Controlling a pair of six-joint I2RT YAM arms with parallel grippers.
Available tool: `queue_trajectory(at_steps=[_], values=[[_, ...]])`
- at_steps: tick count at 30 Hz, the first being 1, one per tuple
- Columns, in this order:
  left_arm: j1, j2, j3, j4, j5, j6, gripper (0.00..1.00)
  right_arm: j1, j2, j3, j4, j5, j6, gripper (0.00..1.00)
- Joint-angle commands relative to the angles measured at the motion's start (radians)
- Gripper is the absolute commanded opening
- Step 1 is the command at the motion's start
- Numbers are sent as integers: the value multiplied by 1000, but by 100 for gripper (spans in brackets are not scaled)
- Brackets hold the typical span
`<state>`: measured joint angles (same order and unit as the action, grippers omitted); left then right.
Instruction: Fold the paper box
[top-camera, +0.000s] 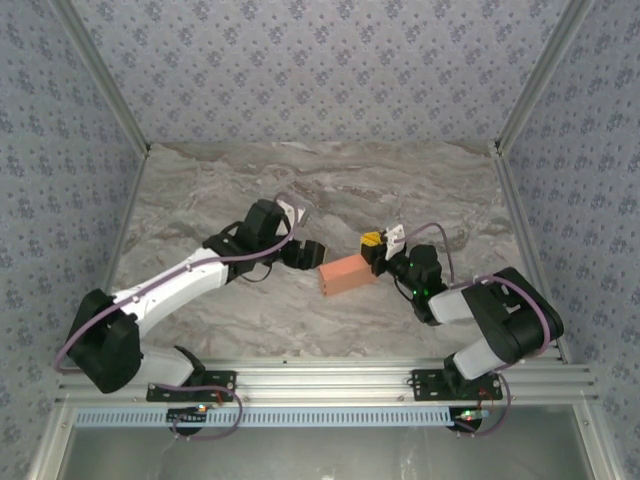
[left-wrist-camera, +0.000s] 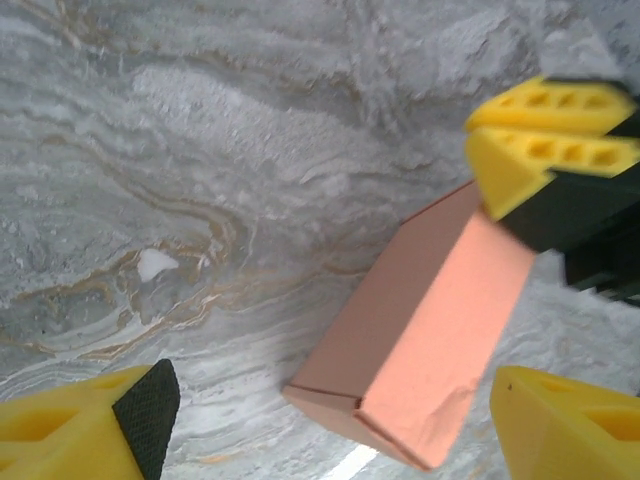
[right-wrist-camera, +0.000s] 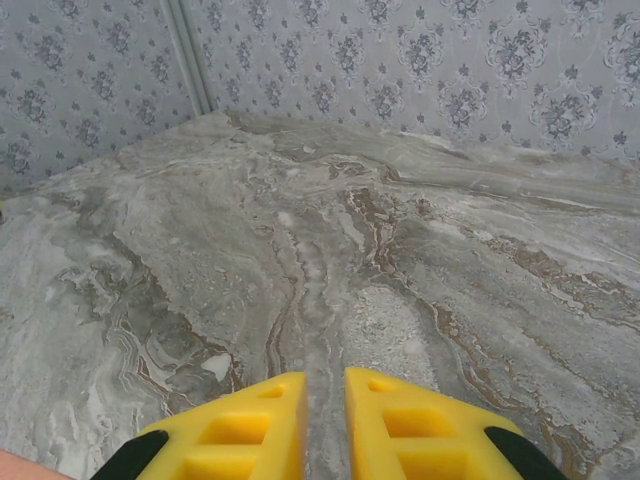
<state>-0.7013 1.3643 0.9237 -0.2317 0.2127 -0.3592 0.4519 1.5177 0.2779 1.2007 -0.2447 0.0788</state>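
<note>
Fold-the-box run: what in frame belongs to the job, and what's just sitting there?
In the job:
- paper box
- left gripper, open at one end of the box
- right gripper, fingers close together at the other end

Just there:
- marble table
- patterned walls
- metal rail

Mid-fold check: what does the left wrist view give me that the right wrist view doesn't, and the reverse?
Left wrist: the paper box, its long faces and creased near corner, framed by the open left claw. Right wrist: the patterned wall beyond the marble table. Both: that table and the right claw, fingers nearly together.
</note>
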Motion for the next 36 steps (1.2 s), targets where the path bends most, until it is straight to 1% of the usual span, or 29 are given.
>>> queue_trajectory(at_steps=[1,3,7,11,14,17,18,21,25,27,28,29,30,32,33,35,36], values=[[-14,54,-96,87,32,-35,83,-4,20,3,-58,-19,-9,19],[-35,73,-117,129,32,-43,83,-3,20,4,-56,-26,-11,19],[-72,141,-105,135,-19,-48,83,-5,36,8,-37,-30,-10,19],[-79,179,-120,149,-70,-86,81,-20,44,26,-14,-45,19,19],[-79,172,-136,158,-76,-102,81,-19,7,63,-63,-78,8,20],[-78,169,-141,162,-63,-121,81,-7,-45,107,-101,-107,-1,26],[-79,168,-145,168,-59,-129,81,-1,-62,121,-112,-104,4,26],[-78,163,-158,191,-53,-154,81,45,-122,165,-154,-68,7,27],[-78,154,-152,195,-58,-169,81,141,-157,186,-195,-20,-41,27],[-76,139,-146,175,-81,-173,81,169,-148,164,-165,-3,-50,27],[-71,124,-148,170,-88,-175,79,179,-137,144,-139,-1,-55,27],[-62,101,-157,172,-85,-175,76,183,-120,120,-99,-5,-52,27],[-53,78,-162,169,-89,-179,75,185,-106,98,-62,-10,-45,27],[-23,9,-179,154,-125,-203,81,192,-79,60,8,-9,-29,27],[-6,-23,-185,150,-127,-210,83,197,-75,52,16,-4,-27,27],[35,-106,-198,123,-147,-219,97,209,-81,49,12,2,-36,27],[51,-139,-200,109,-157,-215,99,212,-83,52,7,2,-36,27]])
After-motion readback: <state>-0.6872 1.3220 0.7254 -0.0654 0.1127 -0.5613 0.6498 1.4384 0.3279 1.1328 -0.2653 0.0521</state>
